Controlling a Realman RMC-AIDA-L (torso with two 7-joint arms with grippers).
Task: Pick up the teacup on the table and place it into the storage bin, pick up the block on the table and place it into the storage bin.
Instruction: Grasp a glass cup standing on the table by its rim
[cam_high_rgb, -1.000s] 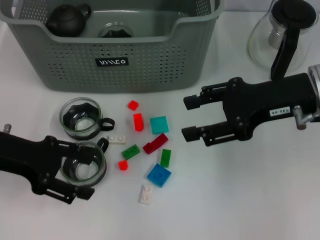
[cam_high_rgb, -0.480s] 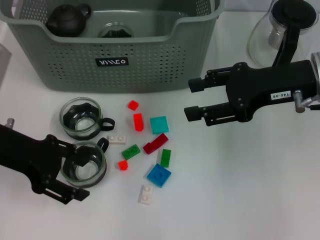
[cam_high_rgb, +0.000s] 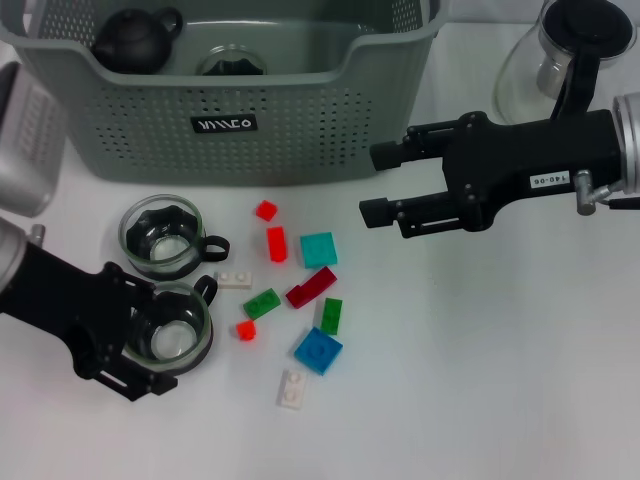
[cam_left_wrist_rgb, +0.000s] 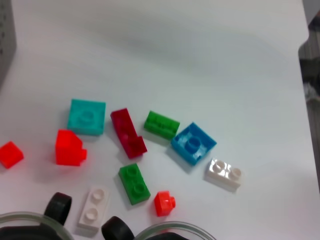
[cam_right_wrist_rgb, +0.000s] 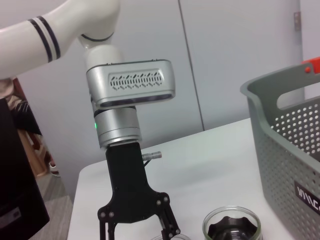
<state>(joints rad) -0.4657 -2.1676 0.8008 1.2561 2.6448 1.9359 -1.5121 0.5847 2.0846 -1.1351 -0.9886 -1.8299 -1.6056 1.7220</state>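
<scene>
Clear glass teacup (cam_high_rgb: 167, 337) (glossy blocks (cam_high_rgb: 318, 350))

storage bin (cam_high_rgb: 300, 140) rear | teacups (cam_high_rgb: 165, 340) front-left | blocks (cam_high_rgb: 318, 350) centre | carafe (cam_high_rgb: 560, 60) right-rear

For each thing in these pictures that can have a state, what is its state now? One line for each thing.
Left gripper: open, fingers just above the nearer teacup, which stands on the table.
Right gripper: open, empty, above the table beside the storage bin.
Farther teacup: upright on the table, free.
Storage bin: holds a black teapot and a teacup.
Blocks: scattered loose on the table.
Glass pot: upright, lid on.
</scene>
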